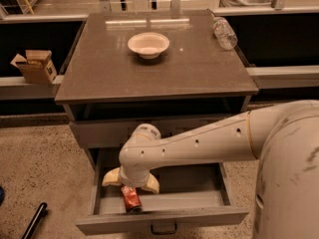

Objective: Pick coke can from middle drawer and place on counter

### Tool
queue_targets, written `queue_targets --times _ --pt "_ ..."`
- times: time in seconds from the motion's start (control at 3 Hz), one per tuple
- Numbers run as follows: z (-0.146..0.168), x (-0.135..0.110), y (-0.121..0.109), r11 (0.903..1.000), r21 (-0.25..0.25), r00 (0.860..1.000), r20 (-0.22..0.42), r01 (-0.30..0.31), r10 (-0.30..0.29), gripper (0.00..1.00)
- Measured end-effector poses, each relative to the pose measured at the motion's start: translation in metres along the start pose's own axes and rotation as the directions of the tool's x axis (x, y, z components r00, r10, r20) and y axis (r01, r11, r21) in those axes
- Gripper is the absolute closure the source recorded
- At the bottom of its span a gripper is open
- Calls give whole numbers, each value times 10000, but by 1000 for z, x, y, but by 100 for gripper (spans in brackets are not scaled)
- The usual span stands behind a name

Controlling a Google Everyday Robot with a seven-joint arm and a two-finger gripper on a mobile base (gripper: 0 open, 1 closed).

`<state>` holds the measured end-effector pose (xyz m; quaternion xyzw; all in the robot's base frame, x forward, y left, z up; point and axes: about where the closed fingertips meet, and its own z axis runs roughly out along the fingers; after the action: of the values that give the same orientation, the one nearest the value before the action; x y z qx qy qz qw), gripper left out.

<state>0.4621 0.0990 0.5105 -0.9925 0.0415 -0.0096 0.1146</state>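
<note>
The coke can (pixel 131 199) is a small red can lying in the front left of the open middle drawer (pixel 162 221), close behind the drawer front. My gripper (pixel 130 182) reaches down into the drawer from the right on the white arm. It is open, with its cream fingers (pixel 110 178) spread to either side just above the can's far end. I cannot tell whether they touch the can. The counter (pixel 154 68) is the grey-brown slab on top of the cabinet, above the drawers.
A white bowl (pixel 148 44) sits at the counter's back middle and a clear plastic bottle (pixel 224 32) lies at its back right corner. A cardboard box (pixel 35 66) stands on a ledge to the left. A black rod (pixel 34 221) lies on the floor at lower left.
</note>
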Motion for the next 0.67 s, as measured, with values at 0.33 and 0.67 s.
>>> queue_targets --times 0.33,0.67 --pt "32 -9 -8 9980 509 9990 207 382 -393 0" --pt "60 -15 -9 9972 405 9975 306 631 -643 0"
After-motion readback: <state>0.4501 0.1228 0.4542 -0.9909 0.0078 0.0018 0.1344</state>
